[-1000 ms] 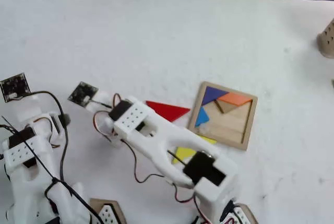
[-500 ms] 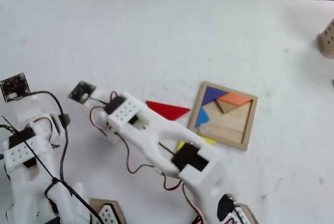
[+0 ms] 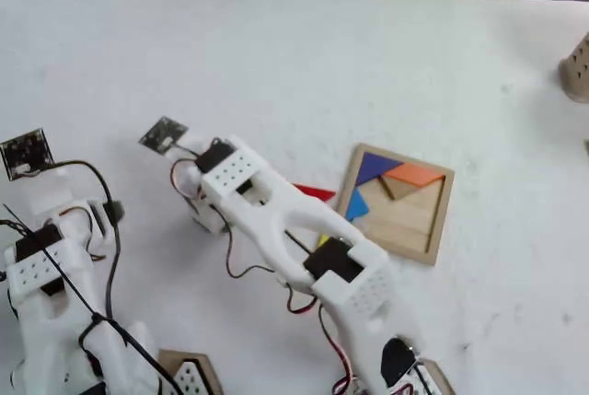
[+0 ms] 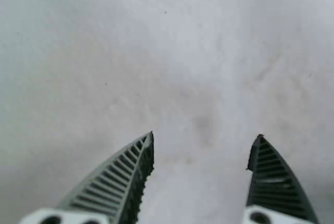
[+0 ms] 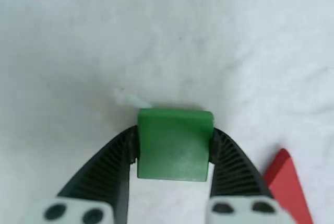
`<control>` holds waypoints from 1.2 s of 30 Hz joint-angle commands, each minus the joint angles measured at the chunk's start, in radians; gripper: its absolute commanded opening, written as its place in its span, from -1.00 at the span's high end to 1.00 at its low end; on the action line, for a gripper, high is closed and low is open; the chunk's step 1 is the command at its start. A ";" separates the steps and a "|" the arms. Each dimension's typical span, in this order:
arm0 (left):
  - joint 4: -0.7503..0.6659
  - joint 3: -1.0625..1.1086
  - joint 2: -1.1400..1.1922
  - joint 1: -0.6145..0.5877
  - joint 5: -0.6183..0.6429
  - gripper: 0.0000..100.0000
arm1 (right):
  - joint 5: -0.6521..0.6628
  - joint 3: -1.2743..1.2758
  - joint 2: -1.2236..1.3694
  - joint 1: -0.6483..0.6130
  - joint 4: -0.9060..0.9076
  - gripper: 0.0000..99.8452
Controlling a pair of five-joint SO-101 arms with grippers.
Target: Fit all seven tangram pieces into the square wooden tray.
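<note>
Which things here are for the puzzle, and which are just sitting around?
For the puzzle:
wooden tray
dark blue piece, light blue piece, orange piece and brown piece inside it
red triangle on the table beside it
green square, held in the right gripper

Just sitting around:
tan thing with holes, far from the tray
left gripper, open over bare table

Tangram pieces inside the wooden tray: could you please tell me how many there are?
4 in the wooden tray: a dark blue triangle at its far-left corner, an orange piece beside it along the far edge, a light blue triangle on the left edge, a brown triangle just below the orange piece. None looks hidden.
</note>
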 commanded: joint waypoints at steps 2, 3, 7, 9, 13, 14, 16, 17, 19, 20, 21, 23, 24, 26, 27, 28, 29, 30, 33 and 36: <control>-0.049 -0.031 0.002 -0.004 0.003 0.42 | -0.009 -0.095 -0.133 0.091 0.216 0.96; -0.049 -0.031 0.002 -0.004 0.003 0.42 | -0.009 -0.110 -0.168 0.111 0.271 0.96; -0.049 -0.031 0.002 -0.002 0.003 0.42 | 0.049 -0.120 -0.288 0.231 0.418 0.96; -0.049 -0.031 0.002 -0.002 0.003 0.42 | 0.089 -0.101 -0.331 0.306 0.456 0.96; -0.049 -0.031 0.002 -0.002 0.003 0.42 | 0.130 -0.014 -0.377 0.440 0.449 0.96; -0.049 -0.031 0.002 -0.002 0.003 0.42 | 0.147 0.023 -0.387 0.464 0.430 0.96; -0.051 -0.031 0.002 -0.002 0.003 0.42 | 0.178 0.107 -0.407 0.509 0.378 0.96; -0.051 -0.029 0.002 -0.002 0.003 0.42 | 0.187 0.147 -0.420 0.527 0.346 0.96; -0.052 -0.025 0.002 -0.002 0.003 0.42 | 0.198 0.227 -0.443 0.564 0.268 0.96; -0.052 -0.025 0.002 -0.002 0.003 0.42 | 0.204 0.261 -0.455 0.584 0.231 0.96; -0.052 -0.025 0.002 -0.001 0.003 0.42 | 0.204 0.293 -0.464 0.601 0.196 0.96; -0.052 -0.023 0.002 -0.001 0.003 0.42 | 0.204 0.342 -0.472 0.631 0.139 0.95; -0.052 -0.023 0.002 -0.001 0.003 0.42 | 0.203 0.362 -0.472 0.645 0.116 0.95; -0.052 -0.023 0.002 -0.001 0.003 0.42 | 0.203 0.393 -0.472 0.668 0.081 0.95; -0.052 -0.021 0.002 -0.001 0.003 0.42 | 0.203 0.404 -0.472 0.679 0.067 0.95; -0.052 -0.021 0.002 -0.001 0.003 0.42 | 0.203 0.411 -0.472 0.688 0.056 0.95; -0.052 -0.021 0.002 0.005 0.003 0.42 | 0.204 0.416 -0.472 0.697 0.050 0.92; -0.052 -0.021 0.002 0.015 0.002 0.42 | 0.209 0.420 -0.472 0.705 0.042 0.88; -0.051 -0.020 0.002 0.022 0.002 0.42 | 0.267 0.439 -0.472 0.700 0.038 0.70; -0.049 -0.020 0.002 0.022 0.002 0.42 | 0.275 0.440 -0.472 0.697 0.038 0.56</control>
